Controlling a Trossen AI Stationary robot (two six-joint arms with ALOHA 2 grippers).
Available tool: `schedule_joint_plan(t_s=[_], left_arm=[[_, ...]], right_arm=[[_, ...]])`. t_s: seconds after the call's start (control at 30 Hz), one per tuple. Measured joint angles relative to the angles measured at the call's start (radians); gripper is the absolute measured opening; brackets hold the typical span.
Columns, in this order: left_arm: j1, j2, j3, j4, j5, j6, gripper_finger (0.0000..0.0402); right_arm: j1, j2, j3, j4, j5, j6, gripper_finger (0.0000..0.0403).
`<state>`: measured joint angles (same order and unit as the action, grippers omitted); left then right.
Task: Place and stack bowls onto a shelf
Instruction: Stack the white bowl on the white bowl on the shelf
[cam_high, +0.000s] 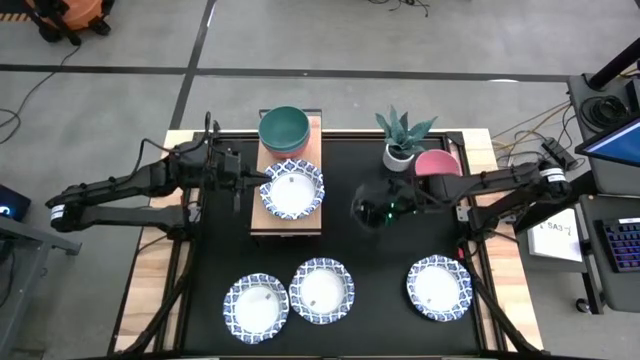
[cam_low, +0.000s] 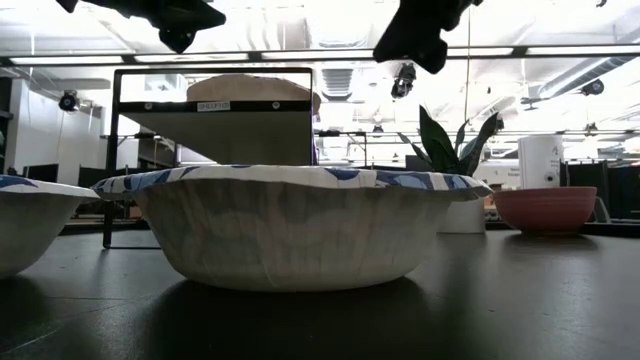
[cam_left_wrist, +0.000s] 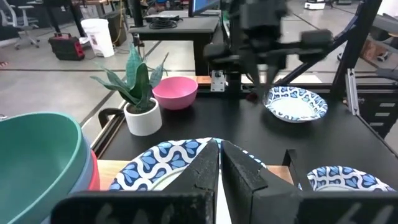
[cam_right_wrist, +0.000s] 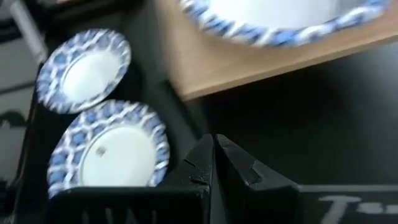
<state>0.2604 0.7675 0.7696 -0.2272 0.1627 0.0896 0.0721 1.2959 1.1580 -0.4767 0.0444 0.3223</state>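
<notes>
Left gripper (cam_high: 250, 180) reaches level to the shelf's (cam_high: 258, 215) left edge (fingers pinched together, empty); right gripper (cam_high: 362, 210) hovers right of it, closed, empty.

A spiky green plant in a white pot (cam_high: 399, 152) stands at the black tabletop's (cam_high: 370, 255) far edge
</notes>
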Motion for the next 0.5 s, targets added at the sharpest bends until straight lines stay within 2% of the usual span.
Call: schedule_joint_plan(t_s=[0.17,0.37,0.5], left_arm=[[0.000,0.001,0.000,0.001,0.000,0.008,0.0000],[0.000,0.000,0.000,0.002,-0.003,0.027,0.0000],[0.000,-0.008,0.000,-0.003,-0.003,0.026,0.0000]], right_arm=[[0.092,0.087,0.054,-0.055,0.036,0.064,0.0009],[0.128,0.261,0.255,-0.258,0.026,0.017,0.0009],[0.126,0.349,0.341,-0.355,-0.067,0.019,0.0009]])
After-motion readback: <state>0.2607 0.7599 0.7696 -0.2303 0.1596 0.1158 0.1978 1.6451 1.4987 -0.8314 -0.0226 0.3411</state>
